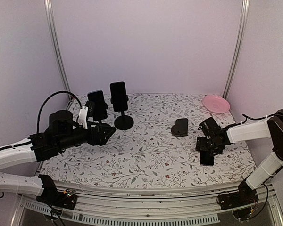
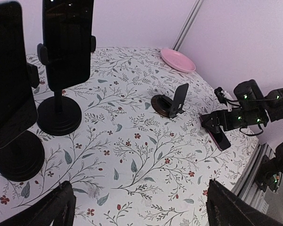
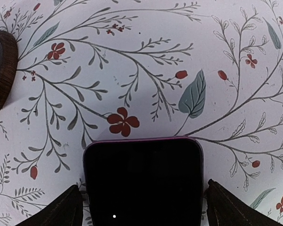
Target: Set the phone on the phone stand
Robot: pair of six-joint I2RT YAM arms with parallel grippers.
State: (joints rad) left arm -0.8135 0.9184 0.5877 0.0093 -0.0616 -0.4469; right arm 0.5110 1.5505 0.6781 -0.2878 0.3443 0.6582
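Note:
A black phone with a purple rim [image 3: 142, 181] lies flat on the floral tablecloth, also seen in the top view [image 1: 206, 157] and the left wrist view [image 2: 220, 139]. My right gripper [image 3: 144, 207] is low over it with one finger on each long side of the phone. Thin gaps show, so the jaws are open. The small empty black phone stand [image 1: 180, 127] stands just left of it, and it also shows in the left wrist view [image 2: 172, 101]. Its brown base edge [image 3: 0, 70] shows in the right wrist view. My left gripper [image 1: 106, 134] is open and empty at the left.
Two tall black stands with phones clamped in them [image 1: 119, 101] [image 1: 97, 104] stand at the back left, close to my left arm. A pink plate [image 1: 216, 103] sits at the back right corner. White walls enclose the table.

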